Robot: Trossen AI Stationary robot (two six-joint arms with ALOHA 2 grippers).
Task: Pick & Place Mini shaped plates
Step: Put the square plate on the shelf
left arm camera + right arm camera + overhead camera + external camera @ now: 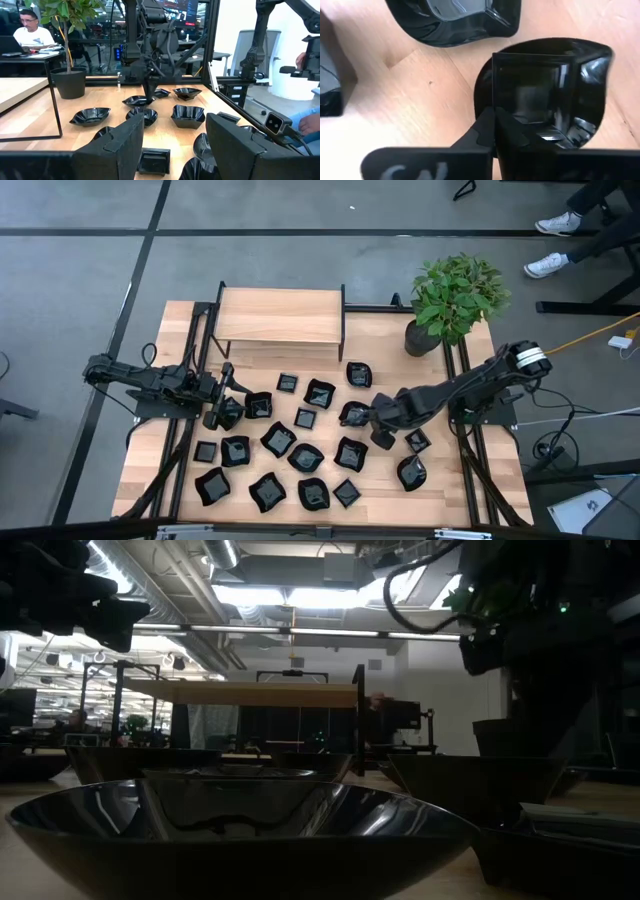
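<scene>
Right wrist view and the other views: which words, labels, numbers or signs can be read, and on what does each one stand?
"CN" or similar: pale handwritten marks on the right gripper, cut off by the picture's edge, so the reading is uncertain.
Screen behind the table, left wrist view: coloured text, too small to read.
Plates, shelf, plant pot: no text seen.

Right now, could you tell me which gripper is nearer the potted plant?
Right. The right gripper sits mid-table, shut on a plate, in front of the plant. The left gripper waits open at the table's left side, farther away.
</scene>
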